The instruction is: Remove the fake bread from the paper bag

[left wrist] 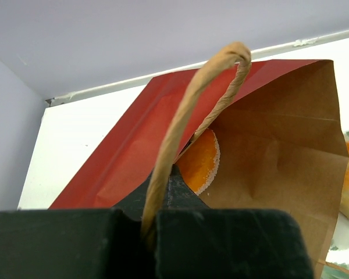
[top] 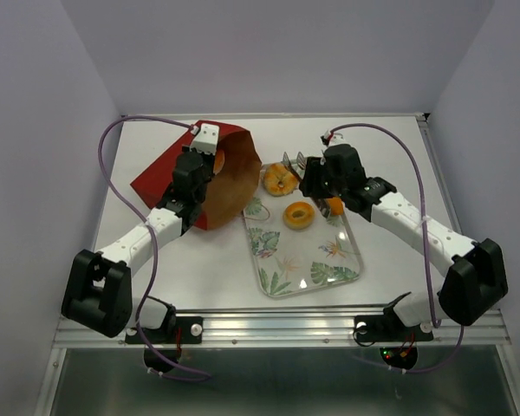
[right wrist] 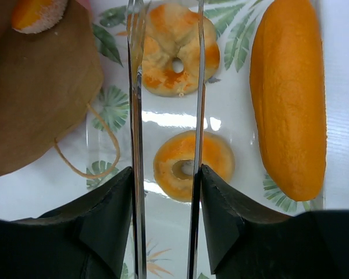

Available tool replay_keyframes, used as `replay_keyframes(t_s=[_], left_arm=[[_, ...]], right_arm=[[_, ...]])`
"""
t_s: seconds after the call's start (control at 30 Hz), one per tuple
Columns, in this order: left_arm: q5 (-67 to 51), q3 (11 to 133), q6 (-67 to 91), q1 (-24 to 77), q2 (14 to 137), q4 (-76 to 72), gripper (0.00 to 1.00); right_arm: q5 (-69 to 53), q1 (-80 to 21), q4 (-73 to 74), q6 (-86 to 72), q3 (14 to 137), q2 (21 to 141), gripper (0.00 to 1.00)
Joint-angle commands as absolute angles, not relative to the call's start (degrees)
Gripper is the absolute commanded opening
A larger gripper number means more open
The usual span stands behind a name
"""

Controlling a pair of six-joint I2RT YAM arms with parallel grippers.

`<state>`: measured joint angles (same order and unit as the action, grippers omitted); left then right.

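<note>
**Condition**
- The bag [top: 232, 186] lies on its side on the bench [top: 208, 277]. Its mouth faces 3 o'clock and its lip reaches the 9 o'clock edge of the tray [top: 282, 276].
- The left fingers [left wrist: 75, 244] are closed on the upper handle [left wrist: 179, 128]. They pinch the twine and hold the mouth lifted open.
- The right fingers [right wrist: 137, 145] grip a pair of open metal tongs. They hang over the tray, straddling the ring bun [right wrist: 166, 152], which rests on the tray beneath them.
- On the tray, a second bun [right wrist: 163, 75] lies at 11 o'clock of the ring bun and the loaf [right wrist: 288, 99] lies at its 3 o'clock.
- One remaining bun [left wrist: 200, 163] shows just inside the bag mouth, close under the raised wall. We cannot tell whether more bread lies deeper.

**Assessment**
Three pieces are out. We judge that the step in hand is the right arm's trip to the bag for the next piece.

**Recommendations**
- Raise the tongs straight up first, so the thin blades clear the ring bun without dragging it.
- Travel toward 9 o'clock and enter the mouth low and level, with the tongs already spread wide enough for the bun.
- Steer clear of the lower handle [right wrist: 117, 154], whose loop lies loose on the tray at the bag's lip. A blade could snag it and drag the bag.
- Hold the left grip firm and high. If the mouth sags, the bun is hidden and the entry narrows.
- Close on the bun across its width. Its glossy shell looks likely to slip from an off-centre pinch.
</note>
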<state>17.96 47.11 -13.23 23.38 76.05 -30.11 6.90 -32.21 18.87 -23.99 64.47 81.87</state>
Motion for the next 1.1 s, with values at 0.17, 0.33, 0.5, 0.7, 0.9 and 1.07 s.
replay_keyframes(t_s=[0.17,0.33,0.5,0.7,0.9,1.07], left_arm=[[25.4,51.5,-11.6,25.0,77.5,-29.3,0.00],[24.9,50.8,-11.2,25.4,76.3,-28.8,0.00],[24.2,50.6,-10.8,25.7,75.7,-28.8,0.00],[24.1,49.8,-10.8,25.8,75.1,-28.8,0.00],[24.1,49.5,-10.8,25.9,74.6,-28.9,0.00],[23.9,49.6,-10.9,25.9,74.1,-28.9,0.00]], right_arm=[[3.4,-31.9,20.4,-24.5,67.1,75.9,0.54],[-13.0,-31.9,17.6,-26.0,67.7,75.6,0.54],[-18.8,-35.1,11.2,-30.3,68.4,81.5,0.55],[-18.9,-38.4,4.1,-36.4,75.7,94.9,0.57],[-19.2,-38.9,2.0,-40.0,85.3,105.8,0.60],[-18.2,-40.0,1.1,-42.6,90.3,113.0,0.61]])
